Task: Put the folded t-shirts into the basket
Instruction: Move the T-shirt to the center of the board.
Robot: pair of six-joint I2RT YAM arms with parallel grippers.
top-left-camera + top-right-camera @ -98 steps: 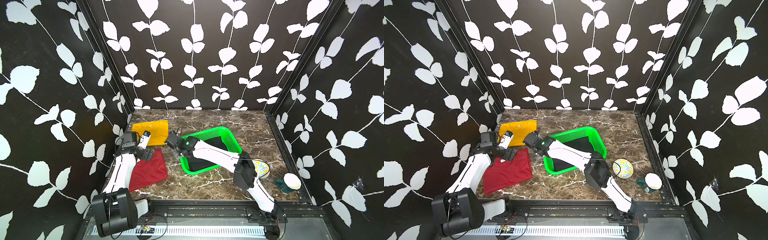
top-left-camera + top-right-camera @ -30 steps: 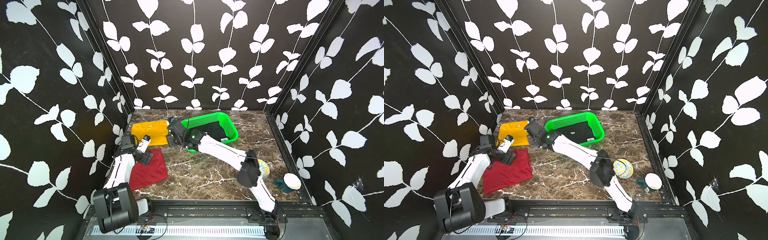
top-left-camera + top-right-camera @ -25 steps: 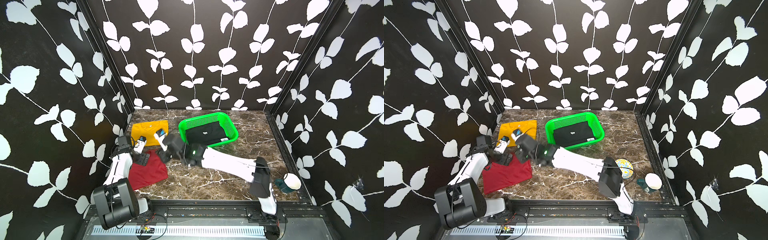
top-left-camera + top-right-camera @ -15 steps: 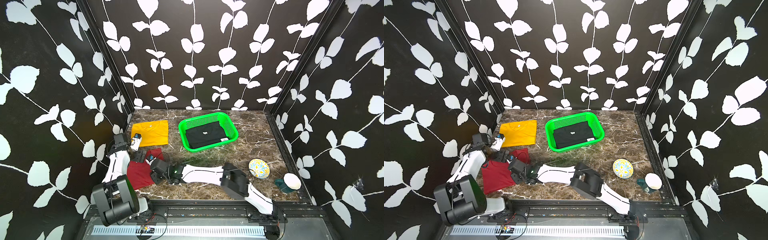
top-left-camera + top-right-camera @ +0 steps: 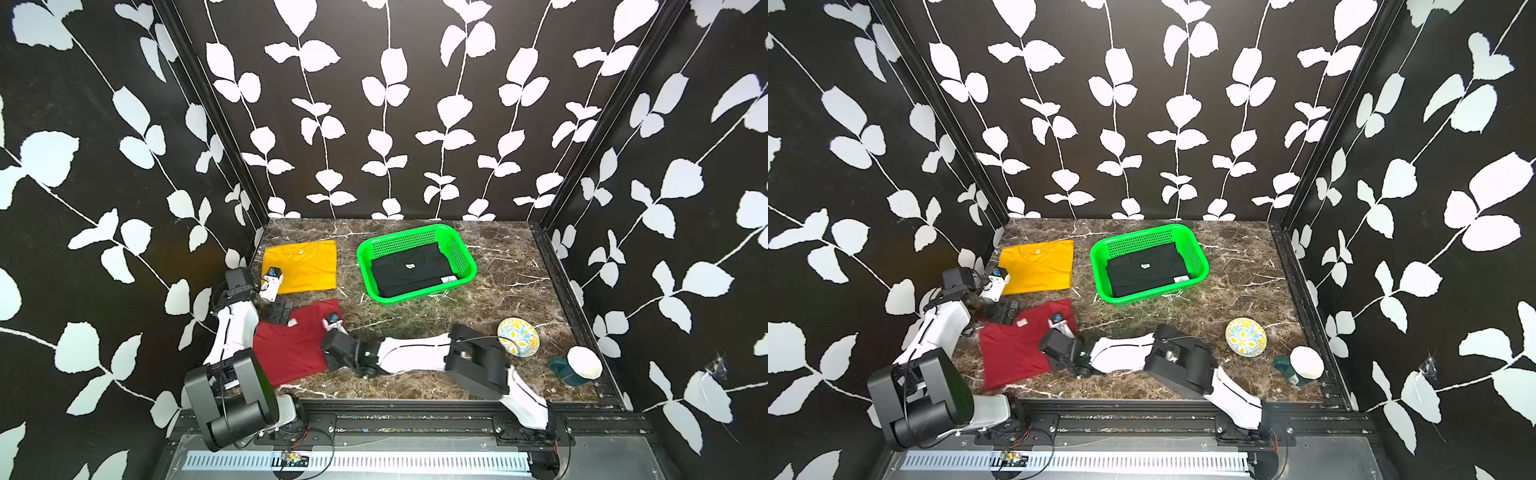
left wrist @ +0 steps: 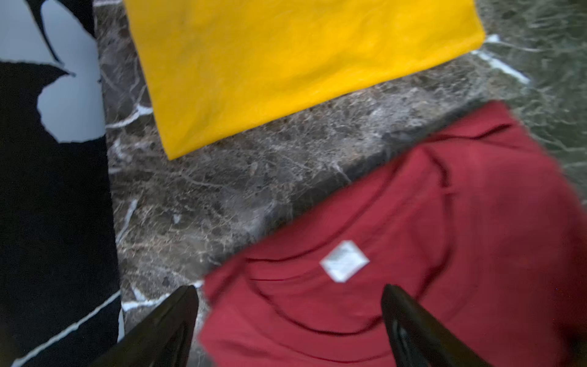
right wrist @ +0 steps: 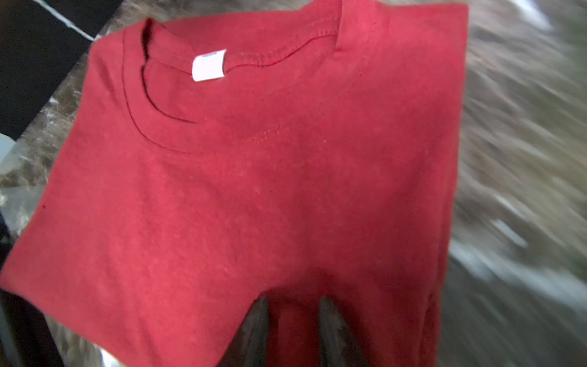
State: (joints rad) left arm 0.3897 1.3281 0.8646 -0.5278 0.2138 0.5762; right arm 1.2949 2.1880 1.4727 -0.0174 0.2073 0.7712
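The dark red t-shirt lies flat on the counter, well apart from the green basket that holds the black t-shirt. The yellow-orange t-shirt lies behind it. It looks light and limp, so it is likely to sag and unfold if lifted by one layer. The right pincer stands narrow, pinching the shirt's upper face, inward from its side edge. The left pincer gapes wide over the collar. A grip through all the layers at both edges looks best.
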